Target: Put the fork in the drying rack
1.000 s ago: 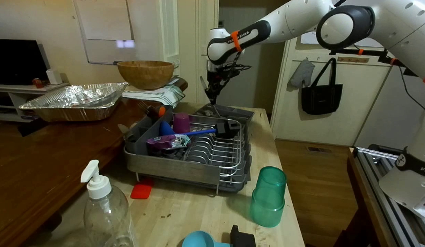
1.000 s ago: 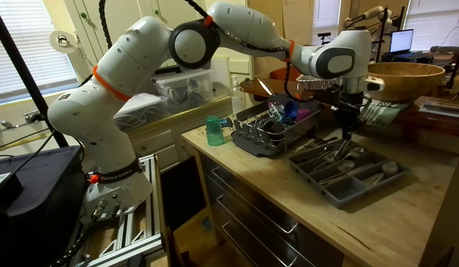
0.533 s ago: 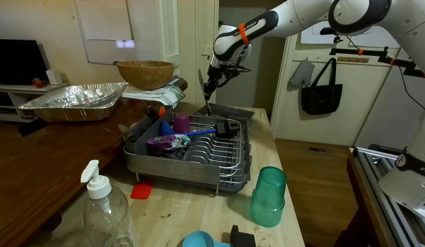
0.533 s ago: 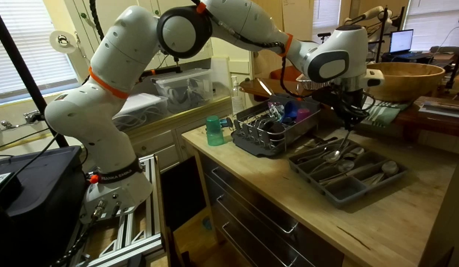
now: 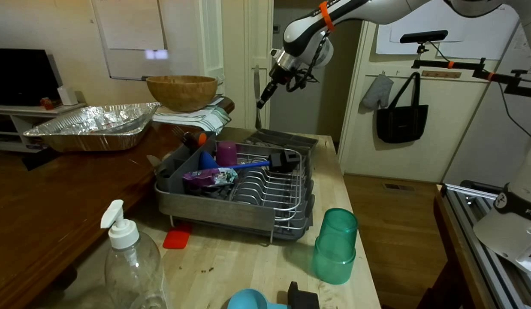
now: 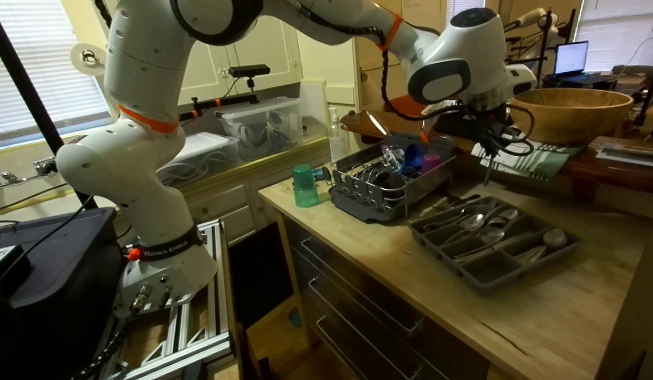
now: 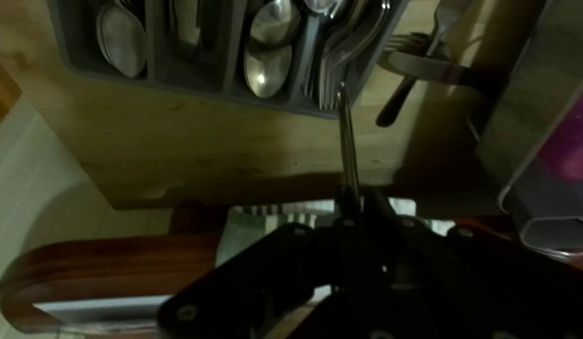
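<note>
Item: my gripper (image 5: pixel 260 104), pinching the fork (image 7: pixel 348 141), near-upright; drying rack (image 6: pixel 433 175) lies lower, left, in an exterior view.

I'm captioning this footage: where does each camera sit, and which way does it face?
In an exterior view: by the soap bottle, facing over the drying rack toward the doorway; part of the arm and the gripper show.
In an exterior view: on the side of the cutlery tray, facing across the counter; base, arm and gripper show, cropped on top.
Wrist view: carried on the arm, facing down toward the tray; the gripper shows at the bottom, holding a slender utensil.
Both exterior views share arm, rack, tray and wooden bowl, from roughly opposite directions.
</note>
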Controlling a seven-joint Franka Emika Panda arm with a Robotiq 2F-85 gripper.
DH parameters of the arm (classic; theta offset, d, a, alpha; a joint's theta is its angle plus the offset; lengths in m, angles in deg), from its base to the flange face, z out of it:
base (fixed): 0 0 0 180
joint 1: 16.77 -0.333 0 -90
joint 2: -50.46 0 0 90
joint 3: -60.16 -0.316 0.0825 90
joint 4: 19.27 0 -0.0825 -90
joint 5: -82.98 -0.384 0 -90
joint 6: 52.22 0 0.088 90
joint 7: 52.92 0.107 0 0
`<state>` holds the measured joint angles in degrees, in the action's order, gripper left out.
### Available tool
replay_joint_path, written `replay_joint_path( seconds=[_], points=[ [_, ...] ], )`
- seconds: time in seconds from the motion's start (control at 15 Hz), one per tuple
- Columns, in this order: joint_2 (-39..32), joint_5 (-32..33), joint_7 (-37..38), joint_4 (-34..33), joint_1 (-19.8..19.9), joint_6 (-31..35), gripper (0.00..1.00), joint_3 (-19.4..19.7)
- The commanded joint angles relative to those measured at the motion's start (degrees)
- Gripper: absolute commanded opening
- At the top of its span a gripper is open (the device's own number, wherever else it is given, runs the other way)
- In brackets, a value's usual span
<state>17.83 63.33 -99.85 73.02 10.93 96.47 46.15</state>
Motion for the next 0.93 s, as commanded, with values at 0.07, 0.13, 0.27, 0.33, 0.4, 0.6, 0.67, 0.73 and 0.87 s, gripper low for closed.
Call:
replay_joint_path(
  seconds=[0.07, 0.13, 0.27, 0.33, 0.4, 0.6, 0.67, 0.73, 0.87],
  points=[
    [5.33, -14.17, -18.07, 5.17, 3.96, 1.2, 0.03, -7.6],
    [5.59, -16.56, -21.31, 4.52, 3.55, 0.53, 0.03, -8.11],
    [5.49, -21.05, -27.17, 2.65, 2.07, -0.92, 0.03, -8.35],
    [5.35, -22.69, -29.3, 1.57, 1.07, -2.44, 0.03, -8.07],
    [5.25, -23.86, -30.85, 0.61, -0.11, -3.99, 0.03, -7.4],
    [3.67, -24.42, -32.75, -2.95, -4.34, -10.05, 0.03, -4.57],
    [3.24, -23.87, -32.59, -3.94, -5.77, -11.82, 0.03, -3.49],
    [2.92, -23.23, -32.33, -4.64, -7.16, -13.23, 0.03, -2.41],
    [1.9, -22.01, -31.68, -6.16, -9.82, -15.16, 0.03, -0.24]
  ],
)
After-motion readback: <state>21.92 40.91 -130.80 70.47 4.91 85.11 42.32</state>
